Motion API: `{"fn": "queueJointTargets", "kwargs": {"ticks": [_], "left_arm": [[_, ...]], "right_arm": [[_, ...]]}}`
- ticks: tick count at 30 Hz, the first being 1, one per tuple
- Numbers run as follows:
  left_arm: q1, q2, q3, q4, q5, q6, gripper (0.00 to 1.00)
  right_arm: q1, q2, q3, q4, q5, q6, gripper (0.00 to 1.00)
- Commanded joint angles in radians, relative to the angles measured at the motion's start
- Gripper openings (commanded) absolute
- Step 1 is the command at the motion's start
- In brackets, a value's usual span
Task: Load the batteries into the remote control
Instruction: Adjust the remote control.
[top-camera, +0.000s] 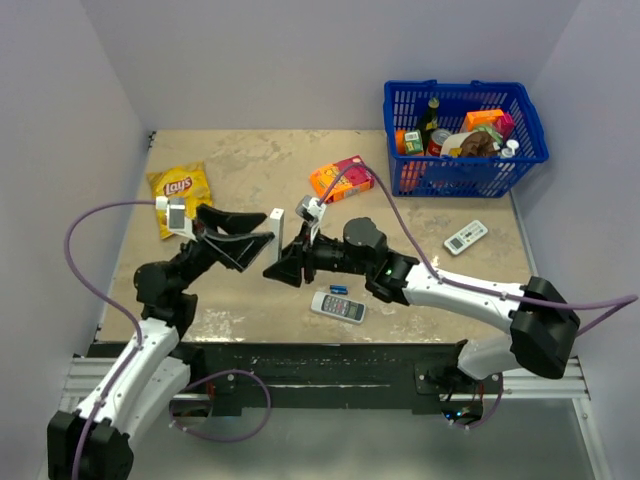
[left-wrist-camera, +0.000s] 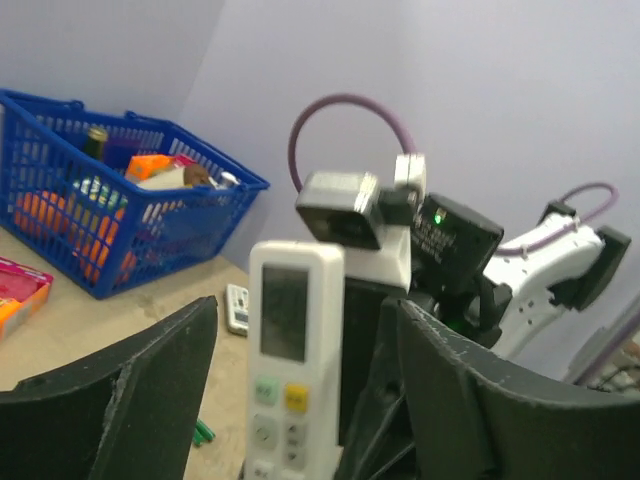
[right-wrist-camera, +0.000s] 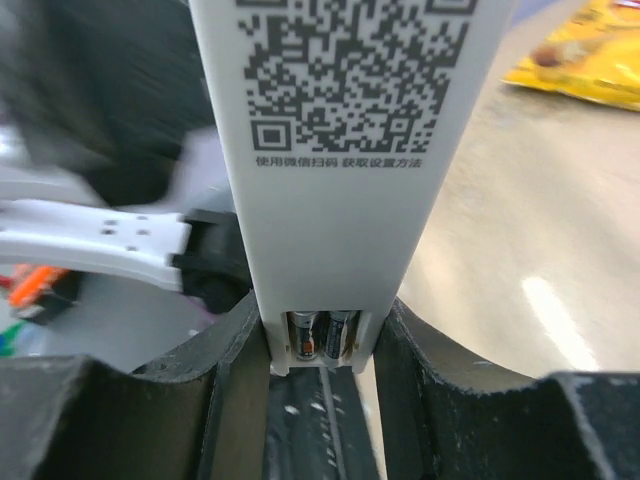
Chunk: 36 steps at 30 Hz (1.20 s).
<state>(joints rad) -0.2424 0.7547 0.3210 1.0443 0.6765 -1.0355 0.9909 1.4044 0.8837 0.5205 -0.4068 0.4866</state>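
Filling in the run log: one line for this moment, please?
right fingers: shut on remote, upright | batteries: both seated in it | left fingers: open, facing remote

Clamps the remote control (right-wrist-camera: 330, 150) upright in right gripper (right-wrist-camera: 320, 320); spreads left gripper (left-wrist-camera: 305, 320) wide, facing it; stretches both arms inward, wrists nearly meeting.

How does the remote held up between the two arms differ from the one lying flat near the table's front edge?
The held remote stands upright, clamped in the right gripper; the flat remote lies on the table, and no gripper touches it. The held remote shows its open back, with two batteries in the compartment; the flat remote's back is hidden against the table. Both are white and oblong.
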Motion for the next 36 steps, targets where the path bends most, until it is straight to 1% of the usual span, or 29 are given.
{"fn": "queueJointTargets", "kwargs": {"ticks": [1,2,3,4,6,9,11,12,13,16,18,20,23,24,27,29,32,36], "left_arm": [[0.008,-0.103,0.206,-0.643,-0.187,0.35,0.87],[0.006,-0.104,0.264,-0.721,-0.216,0.362,0.91],[0.008,-0.094,0.292,-0.853,-0.239,0.379,0.94],[0.006,-0.086,0.337,-0.901,-0.258,0.384,0.97],[0.003,-0.055,0.36,-0.984,-0.259,0.361,1.0],[-0.021,-0.026,0.378,-1.009,-0.256,0.356,1.0],[-0.07,-0.017,0.394,-1.021,-0.276,0.362,1.0],[-0.092,-0.008,0.398,-1.03,-0.31,0.368,1.0],[-0.139,0.0,0.401,-1.035,-0.331,0.371,0.99],[-0.199,0.02,0.382,-1.012,-0.362,0.362,0.96],[-0.207,0.018,0.359,-0.957,-0.353,0.333,0.92],[-0.218,0.015,0.328,-0.935,-0.356,0.319,0.89],[-0.227,0.0,0.3,-0.92,-0.39,0.318,0.82],[-0.227,-0.005,0.291,-0.906,-0.396,0.313,0.79],[-0.233,-0.011,0.257,-0.883,-0.405,0.295,0.75],[-0.241,-0.014,0.228,-0.871,-0.414,0.284,0.75],[-0.245,-0.021,0.187,-0.816,-0.419,0.269,0.73],[-0.25,-0.015,0.161,-0.768,-0.422,0.264,0.67]], "right_arm": [[-0.012,-0.047,0.127,-0.379,0.147,-0.215,0.0],[-0.011,-0.048,0.145,-0.474,0.17,-0.236,0.0],[-0.006,-0.045,0.162,-0.514,0.189,-0.273,0.0],[-0.005,-0.045,0.193,-0.554,0.227,-0.289,0.0],[0.006,-0.041,0.221,-0.632,0.262,-0.324,0.0],[0.023,-0.015,0.279,-0.724,0.332,-0.358,0.0],[0.028,-0.001,0.313,-0.763,0.356,-0.365,0.0],[0.034,0.01,0.319,-0.767,0.358,-0.365,0.0],[0.037,0.013,0.327,-0.767,0.358,-0.364,0.0],[0.045,0.03,0.343,-0.772,0.362,-0.356,0.0],[0.049,0.039,0.354,-0.783,0.372,-0.356,0.0],[0.055,0.05,0.365,-0.793,0.375,-0.355,0.0],[0.057,0.05,0.368,-0.797,0.382,-0.35,0.0],[0.057,0.051,0.368,-0.795,0.384,-0.345,0.0],[0.057,0.054,0.374,-0.798,0.388,-0.335,0.0],[0.057,0.059,0.38,-0.801,0.393,-0.33,0.0],[0.057,0.061,0.379,-0.797,0.396,-0.326,0.0],[0.057,0.074,0.383,-0.8,0.393,-0.326,0.0]]}}
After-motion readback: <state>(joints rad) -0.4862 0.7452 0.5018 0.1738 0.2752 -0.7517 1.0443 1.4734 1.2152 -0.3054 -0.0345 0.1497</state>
